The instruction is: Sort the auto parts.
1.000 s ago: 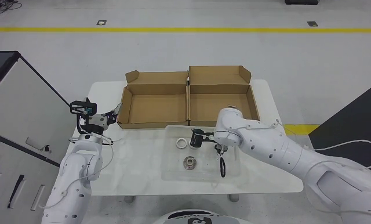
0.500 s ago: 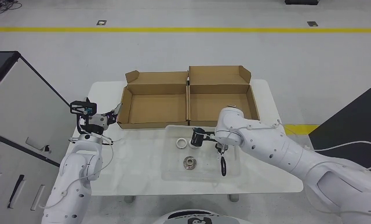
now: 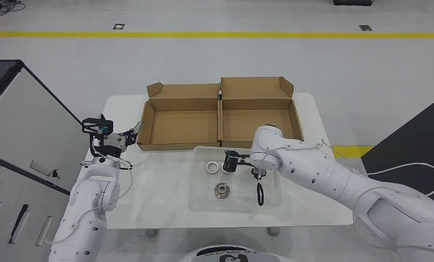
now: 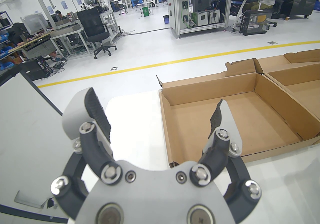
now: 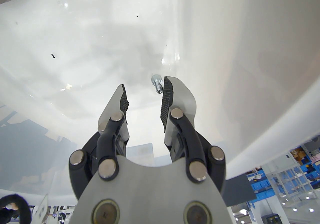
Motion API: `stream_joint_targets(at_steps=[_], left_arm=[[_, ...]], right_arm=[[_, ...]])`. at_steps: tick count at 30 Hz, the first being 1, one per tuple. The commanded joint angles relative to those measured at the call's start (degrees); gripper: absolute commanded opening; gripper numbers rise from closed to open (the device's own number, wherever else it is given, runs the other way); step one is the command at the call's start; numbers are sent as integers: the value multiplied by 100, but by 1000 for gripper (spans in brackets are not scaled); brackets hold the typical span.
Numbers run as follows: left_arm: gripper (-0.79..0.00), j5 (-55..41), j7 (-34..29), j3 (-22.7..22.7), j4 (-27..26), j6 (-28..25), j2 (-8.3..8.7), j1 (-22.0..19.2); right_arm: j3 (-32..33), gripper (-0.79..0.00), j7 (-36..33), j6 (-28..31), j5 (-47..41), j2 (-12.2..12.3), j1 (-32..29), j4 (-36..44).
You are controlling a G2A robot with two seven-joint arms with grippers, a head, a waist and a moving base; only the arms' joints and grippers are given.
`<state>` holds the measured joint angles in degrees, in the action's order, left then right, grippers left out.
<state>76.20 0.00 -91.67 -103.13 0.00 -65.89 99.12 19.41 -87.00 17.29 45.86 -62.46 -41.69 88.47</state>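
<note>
Careful: your right gripper [image 5: 145, 87], jaws part-spread at the tray's [image 3: 203, 197] 3 o'clock end, has the bolt [image 5: 157, 84] off-centre, just beside one fingertip, so closing could flick it away.

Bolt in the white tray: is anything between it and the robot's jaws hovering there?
Nothing visible. The bolt lies on the bare tray floor, just beside one tip of the open jaws, not centred between them.

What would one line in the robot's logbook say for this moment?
right gripper: open over tray, bolt between its jaws, not gripped | left gripper: open, beside empty box
</note>
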Motion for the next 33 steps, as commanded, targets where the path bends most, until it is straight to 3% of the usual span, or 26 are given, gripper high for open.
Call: stream_joint_targets(at_steps=[1,10,11,13,14,26,33], left_arm=[[0,0,0,0,0,0,0,0],[0,0,0,0,0,0,0,0],[0,0,0,0,0,0,0,0],[0,0,0,0,0,0,0,0],[0,0,0,0,0,0,0,0],[0,0,0,0,0,0,0,0],[0,0,0,0,0,0,0,0]], right_arm=[[-14,-548,-6,-6,-30,-2,14,-8],[-30,-606,-9,-10,-151,36,62,-21],[-27,-628,-5,-5,-159,39,64,-28],[-28,-770,3,3,-173,43,66,-43],[-30,-785,7,7,-175,43,69,-46],[22,-785,-45,-45,-352,85,127,139],[421,-785,-100,-140,-731,316,150,692]])
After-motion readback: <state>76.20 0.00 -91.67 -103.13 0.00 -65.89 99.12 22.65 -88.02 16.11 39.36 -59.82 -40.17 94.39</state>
